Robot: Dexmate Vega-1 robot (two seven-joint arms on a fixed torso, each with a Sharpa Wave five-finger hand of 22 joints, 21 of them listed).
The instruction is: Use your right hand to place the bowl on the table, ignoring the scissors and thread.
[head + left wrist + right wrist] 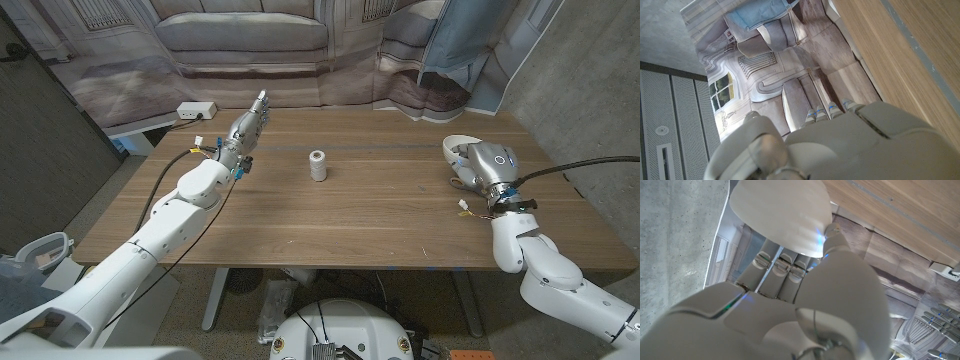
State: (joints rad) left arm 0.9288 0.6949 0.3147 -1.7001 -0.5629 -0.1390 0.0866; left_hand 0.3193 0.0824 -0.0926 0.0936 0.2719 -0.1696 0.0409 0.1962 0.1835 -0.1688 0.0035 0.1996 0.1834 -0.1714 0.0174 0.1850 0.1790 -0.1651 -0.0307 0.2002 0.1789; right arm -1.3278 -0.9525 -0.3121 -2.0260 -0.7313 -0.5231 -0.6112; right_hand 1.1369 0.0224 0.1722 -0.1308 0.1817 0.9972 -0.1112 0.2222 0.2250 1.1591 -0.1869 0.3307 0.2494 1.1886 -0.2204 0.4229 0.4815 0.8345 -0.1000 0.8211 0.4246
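Note:
My right hand (486, 166) grips a white bowl (457, 149) at the right side of the wooden table (380, 215), low over the surface; whether the bowl touches the wood I cannot tell. In the right wrist view the bowl (780, 215) shows its pale rounded underside beyond my right hand (790, 305), with fingers (780, 272) wrapped around its rim. My left hand (248, 128) is held out over the table's far left part, fingers straight and holding nothing; the left wrist view shows the back of that left hand (840, 145).
A white spool of thread (317, 166) stands upright near the table's middle. A white power strip (195, 111) lies beyond the far left corner. A printed sofa backdrop (250, 40) hangs behind the table, with a concrete wall on the right.

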